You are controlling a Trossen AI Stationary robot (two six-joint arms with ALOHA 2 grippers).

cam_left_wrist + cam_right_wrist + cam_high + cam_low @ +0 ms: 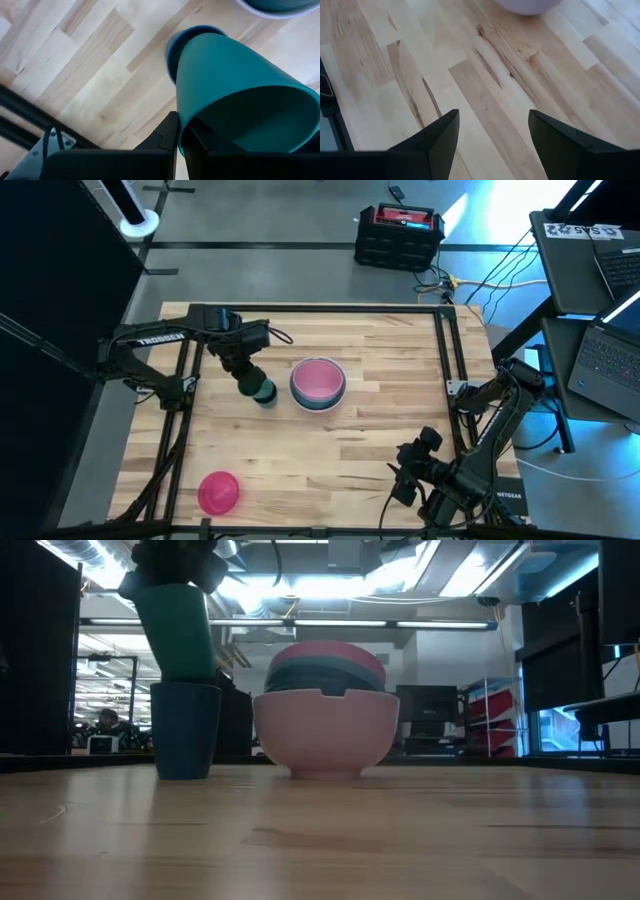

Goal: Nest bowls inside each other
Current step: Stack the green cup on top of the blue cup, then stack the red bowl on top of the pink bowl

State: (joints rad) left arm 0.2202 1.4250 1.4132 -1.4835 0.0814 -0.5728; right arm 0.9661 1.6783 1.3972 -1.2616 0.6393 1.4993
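Note:
Several bowls (318, 383) are nested at the table's middle. A pale outer bowl (325, 735) stands on the wood, with blue ones and a pink one (325, 650) inside it. A magenta bowl (218, 492) stands alone near the front left. Left of the stack, my left gripper (247, 378) is shut on a small green cup (178, 630). The cup's lower end is in the mouth of a dark blue cup (186, 730) that stands on the table. My right gripper (492, 137) hangs open over bare wood at the front right (410, 470). My left gripper pinches the green cup's wall at its rim (184, 131), one finger (167, 132) outside and the other inside the cup. The fingers come from above, pointing down. The cup hangs below them slightly tilted, its bottom (200, 37) within the dark blue cup's rim (171, 50).
Black frame rails (445, 350) run along the table's right side and far edge. Open wood lies between the stack and my right gripper. A pale bowl's wall (525, 6) shows at the edge of the right wrist view.

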